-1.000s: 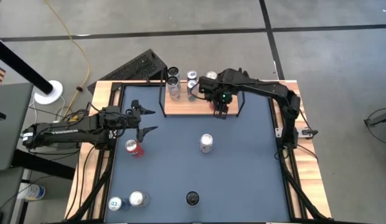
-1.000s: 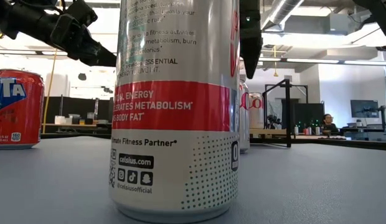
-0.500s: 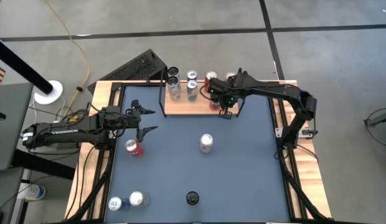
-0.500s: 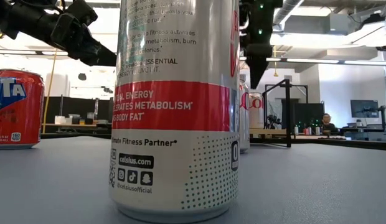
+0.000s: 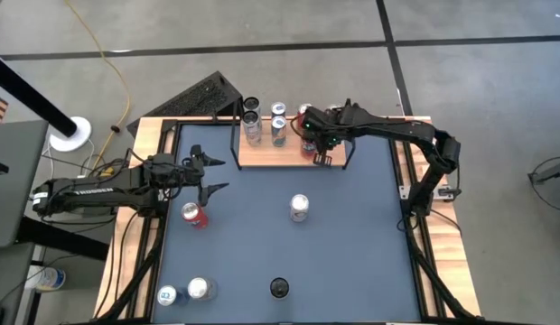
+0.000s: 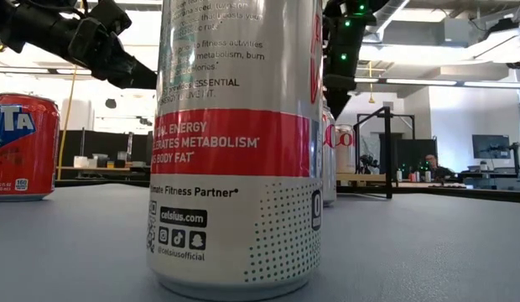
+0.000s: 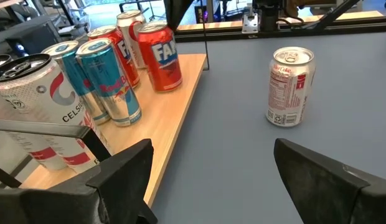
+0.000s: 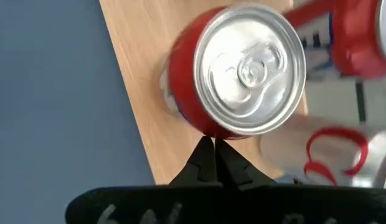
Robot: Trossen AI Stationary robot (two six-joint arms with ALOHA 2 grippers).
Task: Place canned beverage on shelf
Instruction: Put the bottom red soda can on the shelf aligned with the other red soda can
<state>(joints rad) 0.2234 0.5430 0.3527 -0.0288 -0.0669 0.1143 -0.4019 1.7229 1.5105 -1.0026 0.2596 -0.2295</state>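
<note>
Your right claw point(image 5: 318, 143) is hanging over the right end of the shelf point(image 5: 262, 155), at about one o'clock on the surface point(image 5: 352, 253), with its fingers pinched together on nothing. The red can point(image 8: 233, 71) is standing upright on the board just past the fingertips — touching or barely clear, you cannot tell from the wrist view.

That closeness is the risk: if you are swinging or lowering from here, the closed tips could be clipping the can's rim and tipping it into the neighbouring cans point(image 5: 265, 122), or nudging it off the board's front edge. Lifting straight up before travelling looks safer.

Crowding you on that end are the black wire upright point(image 5: 345, 152) and the row of cans behind. Your left claw point(image 5: 210, 173) is waiting wide open at nine o'clock, above a red can point(image 5: 195, 215). A silver can point(image 5: 300, 207) is standing mid-surface, more cans point(image 5: 185, 291) at seven o'clock — one big one point(image 6: 239, 143) is blocking the middle of the low view.
</note>
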